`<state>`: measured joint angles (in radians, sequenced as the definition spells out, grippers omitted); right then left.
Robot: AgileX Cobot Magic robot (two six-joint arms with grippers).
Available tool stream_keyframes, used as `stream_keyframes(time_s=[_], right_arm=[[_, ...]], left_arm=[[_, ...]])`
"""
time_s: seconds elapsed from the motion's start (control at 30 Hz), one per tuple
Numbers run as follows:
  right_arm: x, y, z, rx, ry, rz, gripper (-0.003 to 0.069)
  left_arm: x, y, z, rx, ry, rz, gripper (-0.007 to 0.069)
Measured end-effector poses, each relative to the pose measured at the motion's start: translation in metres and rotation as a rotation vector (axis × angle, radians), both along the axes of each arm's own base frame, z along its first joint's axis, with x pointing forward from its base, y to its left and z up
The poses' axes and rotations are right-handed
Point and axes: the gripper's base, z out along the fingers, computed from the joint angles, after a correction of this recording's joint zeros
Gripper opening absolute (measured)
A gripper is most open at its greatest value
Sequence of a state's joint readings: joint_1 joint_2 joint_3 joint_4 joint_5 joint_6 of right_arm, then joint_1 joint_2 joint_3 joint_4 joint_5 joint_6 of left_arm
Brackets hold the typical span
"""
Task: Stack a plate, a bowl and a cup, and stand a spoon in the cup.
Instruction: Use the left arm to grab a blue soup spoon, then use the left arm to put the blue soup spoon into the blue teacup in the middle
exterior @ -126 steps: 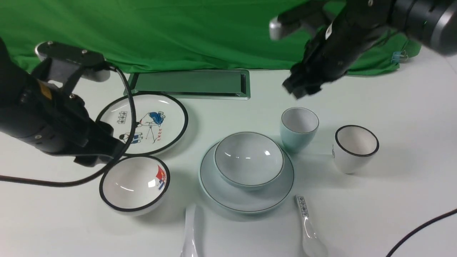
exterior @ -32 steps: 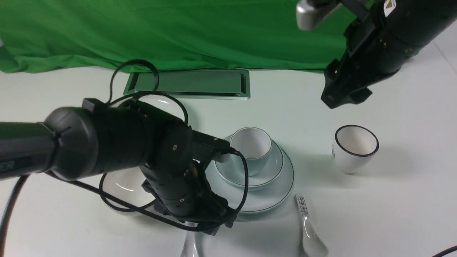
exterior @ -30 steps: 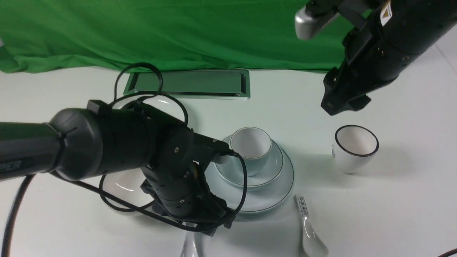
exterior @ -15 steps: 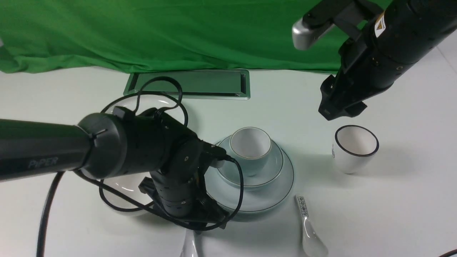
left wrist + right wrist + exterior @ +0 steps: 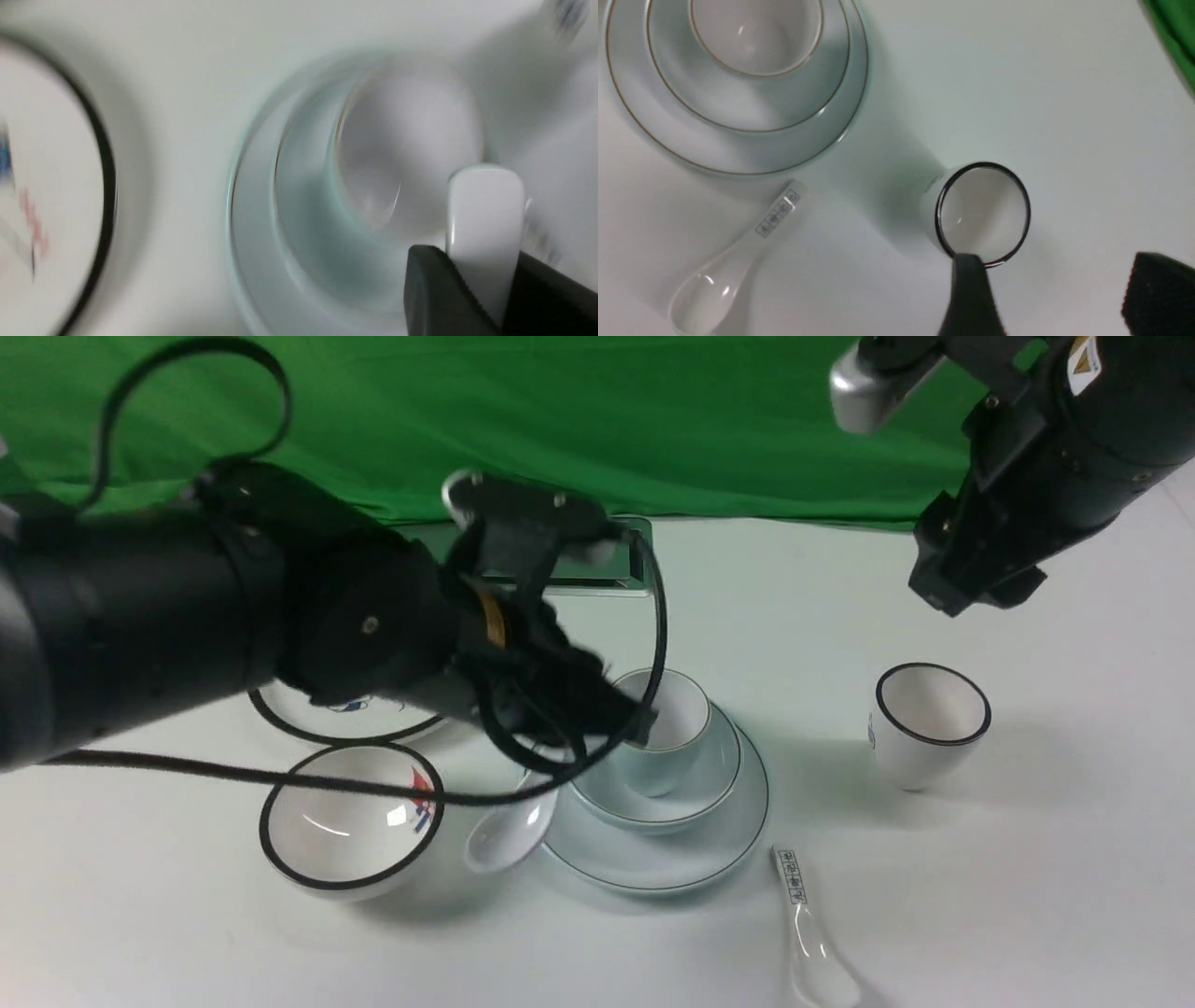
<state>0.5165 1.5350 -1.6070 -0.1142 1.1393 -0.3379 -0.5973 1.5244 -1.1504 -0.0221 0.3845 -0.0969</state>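
left hand clenched on the plain spoon, beside the stack

we see the plain spoon [image 5: 512, 829] in the left gripper [image 5: 486, 284], whose fingers are closed on its handle. in the left wrist view, the blunt handle end sticks out past the fingertips, with the cup behind it. in the front view, the spoon's bowl end hangs down out of the gripper, over the left side of the plate; we cannot tell whether it touches the plate's rim.

just beside that, we have the stack: the pale plate [image 5: 644, 870] at the bottom, the grey-blue bowl [image 5: 717, 775] on it, and the pale blue cup [image 5: 658, 767] upright inside the bowl. the spoon is outside the cup.

farther left we find the black-rimmed bowl [image 5: 350, 817], and behind it the black-rimmed plate [image 5: 327, 721], partly hidden by the left arm.

to the right of the stack, the black-rimmed cup [image 5: 929, 733] stands upright, and the marked spoon [image 5: 808, 933] lies near the plate, its handle end toward it. our right gripper [image 5: 1057, 280] is released, fingers wide apart with nothing between them, above the table [image 5: 1055, 896]. at the back we see a green cloth [image 5: 728, 429] and a green tray [image 5: 597, 565].
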Motion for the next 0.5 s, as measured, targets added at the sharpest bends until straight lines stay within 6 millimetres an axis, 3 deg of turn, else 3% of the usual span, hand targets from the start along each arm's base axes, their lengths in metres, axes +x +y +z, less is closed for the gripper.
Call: stream_keyframes(time_s=[0.1, 0.2, 0.5], right_arm=[[-0.004, -0.002, 0.006, 0.007, -0.021, 0.000, 0.0459], [-0.005, -0.003, 0.009, 0.012, -0.033, 0.001, 0.0459], [-0.005, -0.004, 0.011, 0.020, -0.050, 0.001, 0.0459]], left_arm=[[0.012, -0.007, 0.018, -0.121, -0.233, -0.012, 0.0078], [0.027, -0.017, 0.018, -0.193, -0.373, -0.014, 0.0078], [0.063, -0.041, -0.049, -0.191, -0.379, -0.011, 0.0078]])
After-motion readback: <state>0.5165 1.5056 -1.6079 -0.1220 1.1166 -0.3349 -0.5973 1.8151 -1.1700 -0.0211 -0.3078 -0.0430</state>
